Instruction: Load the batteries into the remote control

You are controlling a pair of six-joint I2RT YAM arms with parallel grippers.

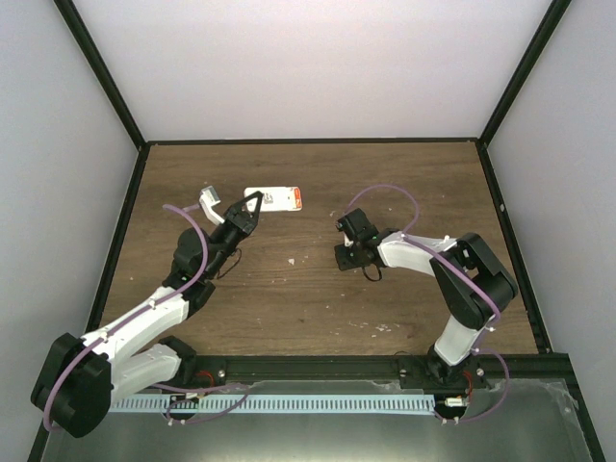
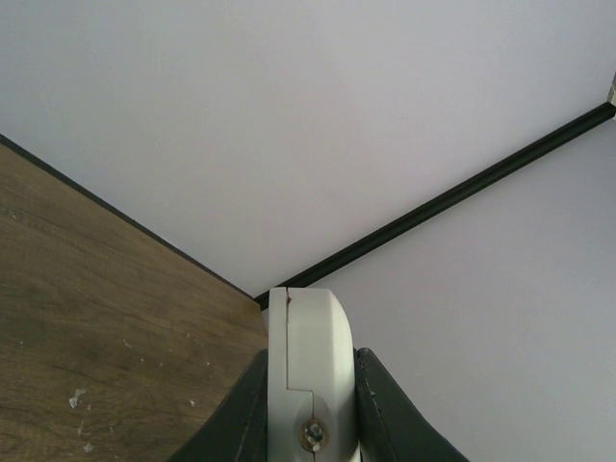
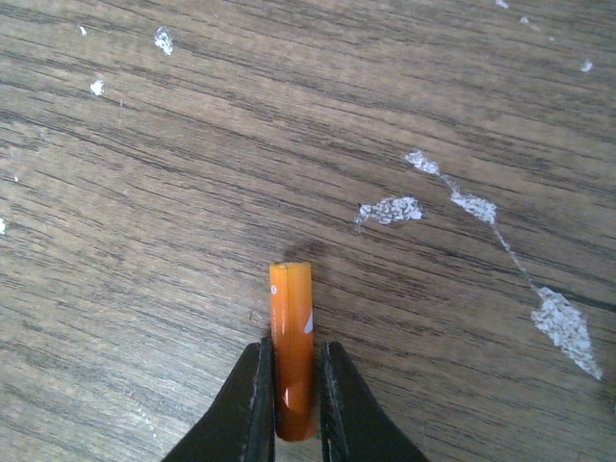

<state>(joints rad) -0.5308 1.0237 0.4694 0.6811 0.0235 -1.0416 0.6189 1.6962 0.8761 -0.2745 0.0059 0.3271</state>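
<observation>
The white remote control point(image 1: 270, 199), with an orange patch point(image 1: 296, 199) at its right end, is at the back middle of the table. My left gripper point(image 1: 252, 204) is shut on its left end. In the left wrist view the remote point(image 2: 308, 346) stands edge-on between the two dark fingers of the left gripper point(image 2: 310, 356), pointing toward the wall corner. My right gripper point(image 1: 348, 258) is shut on one orange battery point(image 3: 292, 337), held just above the wood in the right wrist view between the jaws of the right gripper point(image 3: 294, 345). A second battery is not separately in view.
The brown wooden table point(image 1: 308, 308) has white scuff marks point(image 3: 390, 209). White walls with black frame bars point(image 1: 308, 141) close the back and sides. A cable rail point(image 1: 289, 402) runs along the near edge between the arm bases.
</observation>
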